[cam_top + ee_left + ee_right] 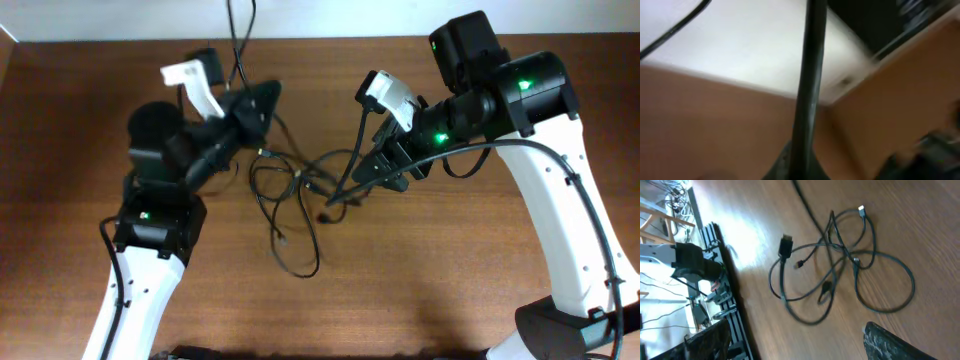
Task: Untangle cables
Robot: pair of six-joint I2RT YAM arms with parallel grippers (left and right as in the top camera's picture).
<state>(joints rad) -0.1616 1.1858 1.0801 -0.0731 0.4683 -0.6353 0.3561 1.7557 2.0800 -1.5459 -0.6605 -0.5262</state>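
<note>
Left claw [258, 100]: just up-left of the cables [290, 200], off the table [420, 290], fingers together. A black cord [240, 40] drops from the top edge to this claw. In the left wrist view the cord runs straight up the middle and is blurred, so I can't tell if I'm pinching it.

The cables lie in one loose tangle mid-table, between my two claws. They are thin black loops crossing each other, and the biggest loop hangs toward the near edge. The right wrist view shows a black plug [785, 245] on the tangle's left side and a silvery tip [861, 210] at its top.

Right claw [345, 195]: right at the tangle's right edge, fingers apart, nothing held. Two fingers show in the right wrist view, one in each bottom corner, clear of the loops. Contact with the cables: can't tell from overhead.
</note>
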